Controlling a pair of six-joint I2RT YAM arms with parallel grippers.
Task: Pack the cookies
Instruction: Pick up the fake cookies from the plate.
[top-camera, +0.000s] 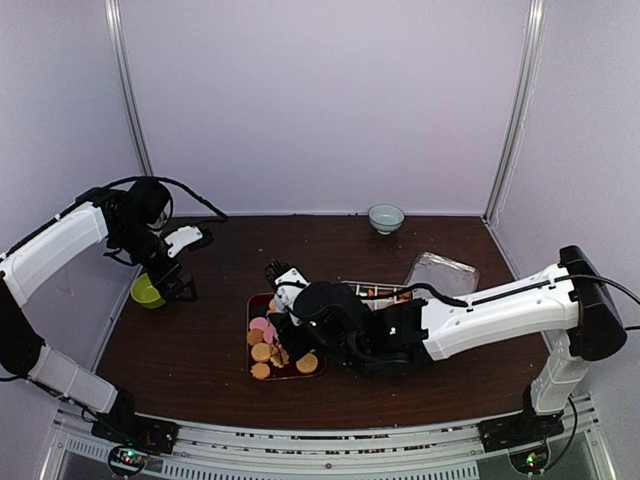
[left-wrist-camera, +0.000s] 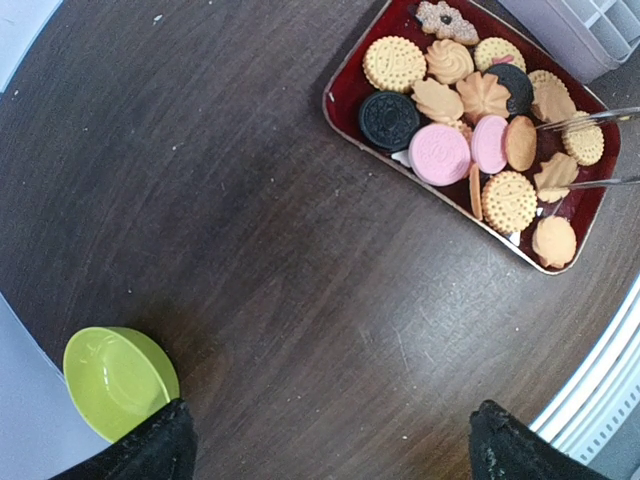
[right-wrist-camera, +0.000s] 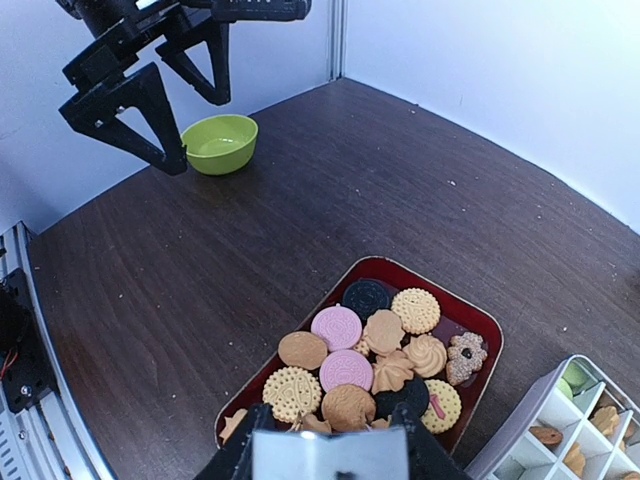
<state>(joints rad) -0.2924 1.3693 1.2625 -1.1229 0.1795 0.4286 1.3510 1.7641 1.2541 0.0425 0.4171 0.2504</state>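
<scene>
Step in hand looks like picking. Right arm (top-camera: 480, 315) reaches over red tray (right-wrist-camera: 460, 318) at table centre. Right gripper (top-camera: 283, 285) clamps metal tongs (left-wrist-camera: 590, 117), prongs apart over the cookies (left-wrist-camera: 440, 155).

Next move: nip one cookie and carry it to divided box (right-wrist-camera: 560, 430) at 3 o'clock.

Left gripper (left-wrist-camera: 330, 455) is spread wide and empty beside green bowl (left-wrist-camera: 115, 380) at 9 o'clock.

Box mostly hidden; tongs' handle cut off.

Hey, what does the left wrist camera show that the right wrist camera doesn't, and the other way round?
Only the left wrist view shows the tips of the metal tongs over the cookies. Only the right wrist view shows more of the left claw than its fingertips, open near the green bowl, and a few cookies inside the white divided box. Both show the red tray, its cookies, the green bowl and the dark table.
</scene>
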